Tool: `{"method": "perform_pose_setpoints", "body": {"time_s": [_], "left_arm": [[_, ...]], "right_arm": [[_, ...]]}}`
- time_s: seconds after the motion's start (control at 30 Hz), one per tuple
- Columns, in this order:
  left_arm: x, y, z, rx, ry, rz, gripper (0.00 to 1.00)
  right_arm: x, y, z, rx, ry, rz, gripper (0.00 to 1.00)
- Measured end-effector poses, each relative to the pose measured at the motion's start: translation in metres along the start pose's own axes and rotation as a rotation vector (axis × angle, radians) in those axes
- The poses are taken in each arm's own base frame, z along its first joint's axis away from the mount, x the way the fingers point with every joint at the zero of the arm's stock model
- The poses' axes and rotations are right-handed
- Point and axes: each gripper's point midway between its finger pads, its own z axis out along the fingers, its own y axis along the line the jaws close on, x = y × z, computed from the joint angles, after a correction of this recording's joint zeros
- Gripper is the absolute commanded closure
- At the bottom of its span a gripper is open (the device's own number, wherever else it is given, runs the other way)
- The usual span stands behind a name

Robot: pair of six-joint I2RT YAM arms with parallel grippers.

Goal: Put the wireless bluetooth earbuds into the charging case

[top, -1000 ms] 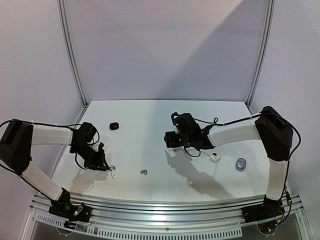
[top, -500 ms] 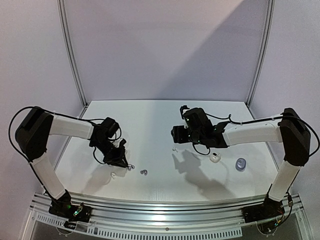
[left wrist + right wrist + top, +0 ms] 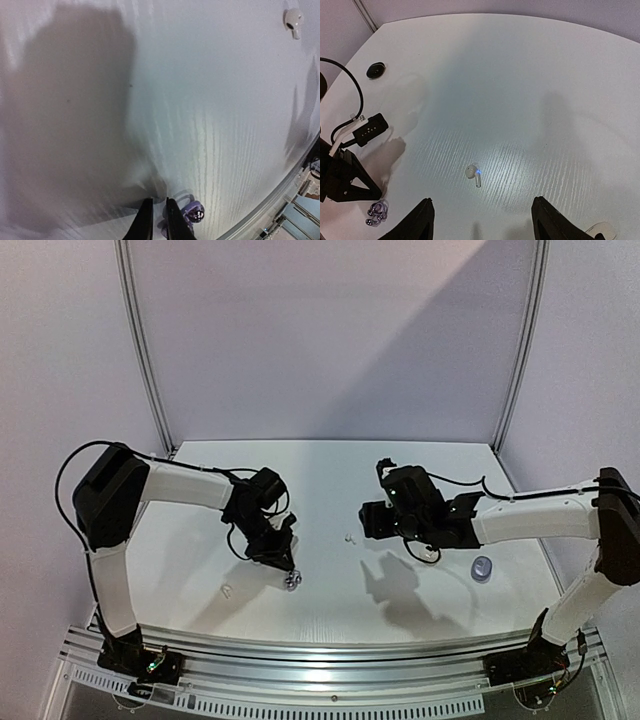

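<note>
A: How will the silvery earbuds [image 3: 193, 212] handle?
B: Probably light, hard and slick, so a pinch across the bulb suits. They lie on the table [image 3: 330, 470], just beside the left gripper [image 3: 158, 205], whose jaws are slightly apart with nothing between them.
A: The right gripper [image 3: 482, 200]?
B: Spread above a white earbud [image 3: 473, 172]. Only the left arm has swung inward since a second ago.

light: bright, overhead | shadows: soft, on table [image 3: 330, 470] | left wrist: blurred, perhaps defocused
</note>
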Motion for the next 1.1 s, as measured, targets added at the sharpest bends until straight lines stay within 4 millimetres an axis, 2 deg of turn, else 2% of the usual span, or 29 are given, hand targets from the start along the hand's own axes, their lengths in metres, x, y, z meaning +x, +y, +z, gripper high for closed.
{"method": "perform_pose_setpoints", "body": {"time_s": [0.13, 0.2, 0.3, 0.37, 0.43, 0.53, 0.63, 0.7, 0.77, 1.0, 1.1], "left_arm": [[-0.005, 0.010, -0.011, -0.075, -0.032, 0.029, 0.86], [-0.004, 0.014, -0.028, -0.100, -0.059, 0.037, 0.84], [0.007, 0.023, -0.070, -0.123, -0.129, 0.021, 0.84], [0.017, 0.039, -0.091, -0.138, -0.163, -0.025, 0.84], [0.028, 0.065, -0.102, -0.172, -0.167, -0.096, 0.86], [0.057, 0.109, -0.094, -0.229, -0.088, -0.228, 0.85], [0.093, 0.123, -0.079, -0.246, 0.022, -0.300, 0.69], [0.105, 0.124, -0.075, -0.240, 0.059, -0.327, 0.61], [0.106, 0.121, -0.077, -0.226, 0.057, -0.330, 0.58], [0.105, 0.110, -0.077, -0.160, 0.037, -0.336, 0.60], [0.105, 0.106, -0.074, -0.148, 0.041, -0.335, 0.65]], "right_arm": [[-0.001, 0.002, -0.004, -0.005, -0.006, -0.001, 0.33], [0.000, 0.004, -0.004, -0.012, -0.005, -0.006, 0.33], [0.000, 0.009, -0.005, -0.024, -0.004, -0.015, 0.33], [0.000, 0.011, -0.006, -0.031, -0.003, -0.020, 0.33], [-0.002, 0.015, -0.005, -0.037, -0.006, -0.024, 0.33], [-0.003, 0.022, -0.003, -0.049, -0.005, -0.028, 0.33], [0.000, 0.028, 0.000, -0.060, 0.008, -0.037, 0.33], [0.003, 0.030, 0.001, -0.063, 0.019, -0.043, 0.33], [0.005, 0.032, 0.002, -0.064, 0.027, -0.049, 0.33], [0.008, 0.036, 0.006, -0.067, 0.041, -0.066, 0.34], [0.010, 0.037, 0.008, -0.070, 0.048, -0.070, 0.34]]}}
